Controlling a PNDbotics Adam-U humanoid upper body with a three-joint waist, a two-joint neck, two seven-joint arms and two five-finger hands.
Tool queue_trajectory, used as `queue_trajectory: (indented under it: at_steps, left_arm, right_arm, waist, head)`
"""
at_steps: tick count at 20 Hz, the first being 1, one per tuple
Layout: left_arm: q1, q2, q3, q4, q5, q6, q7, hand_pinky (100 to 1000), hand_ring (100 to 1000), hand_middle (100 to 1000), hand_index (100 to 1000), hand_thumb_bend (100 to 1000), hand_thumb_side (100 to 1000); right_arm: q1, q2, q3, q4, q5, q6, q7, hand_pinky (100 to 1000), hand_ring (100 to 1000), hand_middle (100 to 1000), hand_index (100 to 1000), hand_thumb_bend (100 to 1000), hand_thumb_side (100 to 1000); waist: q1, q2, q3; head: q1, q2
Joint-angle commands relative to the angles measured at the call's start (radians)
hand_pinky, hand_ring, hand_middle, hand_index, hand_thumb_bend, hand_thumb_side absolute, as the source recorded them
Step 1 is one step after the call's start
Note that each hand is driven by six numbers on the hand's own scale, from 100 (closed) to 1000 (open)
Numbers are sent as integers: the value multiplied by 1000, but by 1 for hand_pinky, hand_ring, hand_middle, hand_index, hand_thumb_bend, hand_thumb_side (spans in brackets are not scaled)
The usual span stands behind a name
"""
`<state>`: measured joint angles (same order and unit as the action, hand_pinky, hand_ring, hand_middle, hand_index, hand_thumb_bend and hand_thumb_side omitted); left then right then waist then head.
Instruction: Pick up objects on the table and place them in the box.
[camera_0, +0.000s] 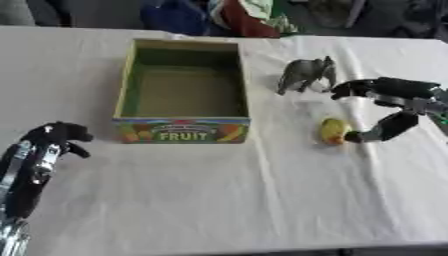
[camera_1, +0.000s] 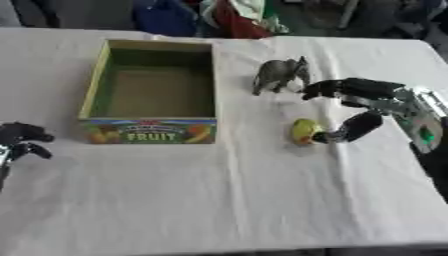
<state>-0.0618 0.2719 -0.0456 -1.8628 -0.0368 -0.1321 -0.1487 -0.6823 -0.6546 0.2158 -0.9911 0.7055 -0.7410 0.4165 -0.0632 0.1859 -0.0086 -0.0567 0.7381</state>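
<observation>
White cloth is covering the table (camera_0: 219, 200) we are looking down on in the left eye view, and near its far middle an open cardboard box (camera_0: 182, 131), green inside with "FRUIT" printed on its colourful front wall, is standing upright with nothing showing inside it. To its right we are seeing a small grey toy elephant (camera_0: 306, 73) standing on the cloth, and nearer to us a small yellow rounded object (camera_0: 332, 131) lying on the table, well apart from the box. Our right hand (camera_0: 389, 107) is reaching in from the right edge, spread wide: its upper fingers are pointing toward the elephant, just beside it, while its thumb (camera_0: 378, 130) is touching the right side of the yellow object without closing round it. Our left hand (camera_0: 51, 140) is resting at the lower left, fingers curled and holding nothing. In the right eye view we are finding the same layout shifted leftward; the right hand (camera_1: 372, 107) is showing more of its silver wrist, and the left hand (camera_1: 22, 137) is sitting partly cut off at the left edge.
</observation>
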Motion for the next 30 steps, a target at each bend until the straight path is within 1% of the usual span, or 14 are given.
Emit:
queue_trajectory:
  at_steps: [1, 11, 15, 18, 25, 27, 28, 30]
  left_arm:
    - [-7, 6, 0, -17, 3, -3, -2, 540, 672, 555, 681, 100, 802]
    - [-7, 4, 0, -17, 2, -3, -1, 540, 672, 555, 681, 100, 802]
    - [-7, 4, 1, -17, 2, -3, 0, 539, 673, 555, 681, 100, 803]
    - [-7, 4, 0, -17, 2, -2, 0, 540, 673, 555, 681, 100, 803]
    - [-6, 3, 0, -16, 1, -2, -1, 540, 673, 555, 680, 100, 803]
    - [-6, 3, 0, -17, 1, -2, -1, 540, 673, 555, 680, 100, 804]
    - [-6, 3, 0, -17, 1, -2, 0, 540, 673, 555, 680, 100, 804]
    - [-6, 3, 0, -16, 1, -2, 0, 540, 673, 555, 680, 100, 804]
  right_arm:
    - [-13, -19, -13, 6, 19, -166, 155, 898, 960, 943, 926, 457, 693]
    - [-10, -3, -16, 41, 70, -166, 130, 897, 959, 941, 896, 459, 713]
    - [-9, 3, -15, 49, 87, -166, 116, 895, 956, 938, 868, 459, 695]
    - [-9, 5, -14, 44, 86, -166, 101, 888, 948, 928, 824, 456, 645]
    - [-9, 8, -14, 34, 87, -166, 55, 879, 935, 910, 762, 456, 536]
    - [-10, 8, -14, 32, 92, -166, 38, 873, 928, 900, 729, 427, 462]
    - [-9, 8, -14, 30, 94, -166, 28, 870, 925, 896, 719, 412, 444]
    - [-9, 8, -16, 27, 97, -166, 5, 866, 919, 888, 696, 377, 435]
  waist:
    - [3, -13, 1]
    - [5, -11, 0]
    - [6, -11, 1]
    - [6, -11, 0]
    - [7, -10, 1]
    - [7, -10, 1]
    - [7, -10, 2]
    - [7, -10, 2]
  head:
    - [-4, 8]
    - [-7, 9]
    - [-8, 9]
    - [-9, 9]
    - [-11, 10]
    - [-12, 11]
    - [-12, 11]
    - [-13, 12]
